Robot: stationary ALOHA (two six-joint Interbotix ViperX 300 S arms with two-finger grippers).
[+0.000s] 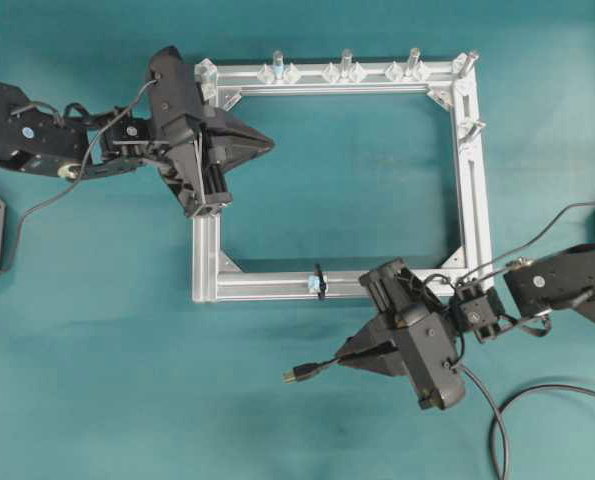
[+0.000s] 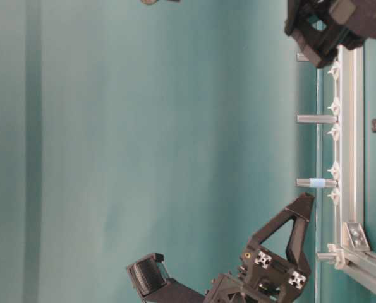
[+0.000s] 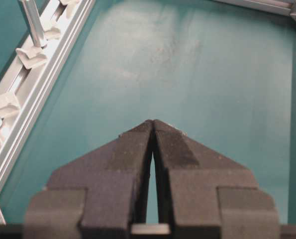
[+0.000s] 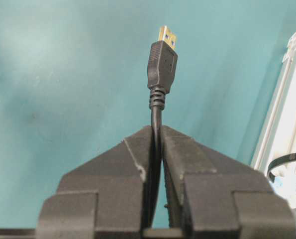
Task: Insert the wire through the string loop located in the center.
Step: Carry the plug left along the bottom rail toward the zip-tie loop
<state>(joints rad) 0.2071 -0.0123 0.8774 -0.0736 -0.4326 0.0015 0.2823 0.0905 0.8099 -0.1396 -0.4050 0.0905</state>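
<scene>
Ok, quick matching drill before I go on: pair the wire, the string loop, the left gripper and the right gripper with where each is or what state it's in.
Things:
1. wire
2. string loop
3. left gripper
4. right gripper

States:
A. shut on nothing, over the bare mat inside the frame
B. wrapped round the frame's near bar
C. plug sticking out past the fingertips
D. clamped on the cable just behind the plug

Pairs: 1-C, 2-B, 3-A, 4-D

The long thin black wire (image 1: pixel 322 368) with its gold-tipped black plug points left, low centre of the overhead view. The tiny black string loop (image 1: pixel 319 282) with pale-blue tag sits just above it, apart.
</scene>
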